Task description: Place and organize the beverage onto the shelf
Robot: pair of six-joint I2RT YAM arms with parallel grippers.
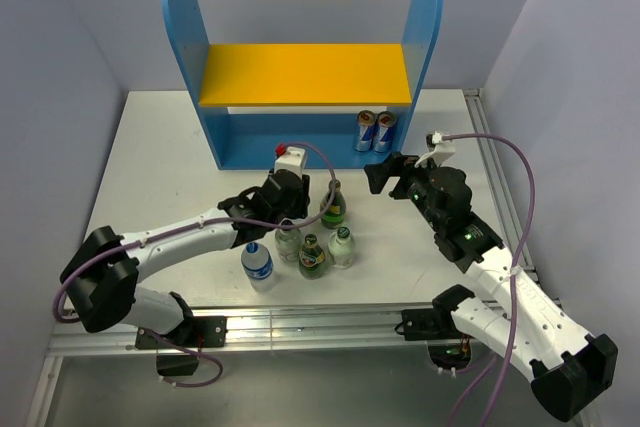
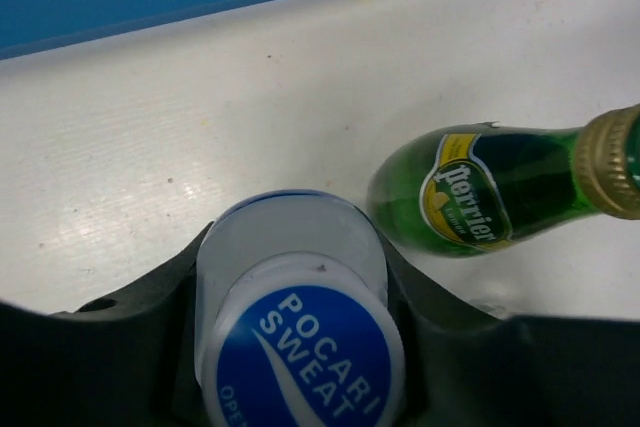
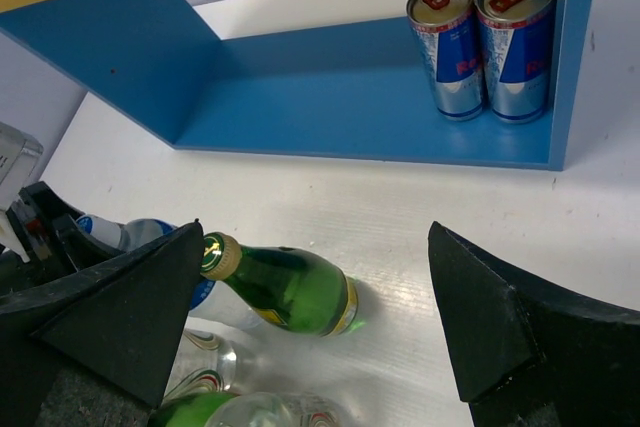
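My left gripper is shut on a clear plastic bottle with a blue and white Pocari Sweat cap, which stands between the black jaws. From above, the gripper hides that bottle. A green glass bottle stands just to its right. Nearer the front stand two pale glass bottles, another green one and a second clear plastic bottle. My right gripper is open, holding nothing, right of the group and facing the green bottle. The blue shelf with its yellow board stands behind.
Two blue-silver cans stand at the right end of the shelf's lower level. A small white box with a red top sits on the left wrist. Walls close in the white table on the left, the right and the back.
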